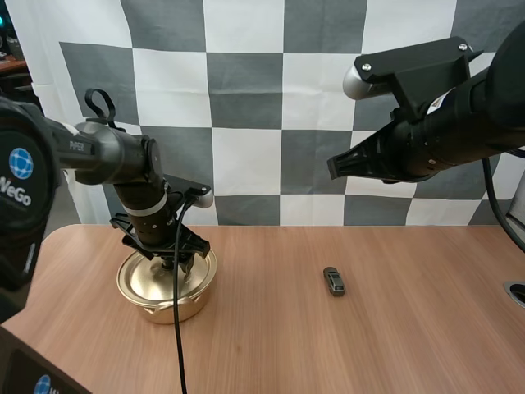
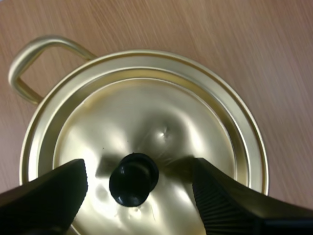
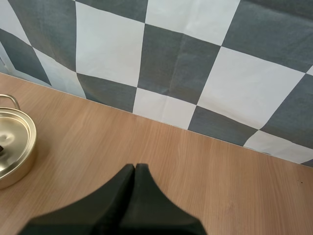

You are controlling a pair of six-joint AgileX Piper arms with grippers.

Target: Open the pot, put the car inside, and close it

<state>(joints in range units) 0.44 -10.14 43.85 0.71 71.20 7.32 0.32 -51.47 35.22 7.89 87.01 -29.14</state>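
Pot lidded, car outside; left jaws spread around knob; right jaws clenched.

In the high view the left hand sits over the pot. It hides the middle of the lid and part of the pot's back rim. The car lies on the bench, well apart from the pot, and is too small to tell front from back. In the left wrist view the fingers cover the lid on both sides of the knob, and the pot's near rim is cut off. In the right wrist view the picture's edge cuts through the pot.
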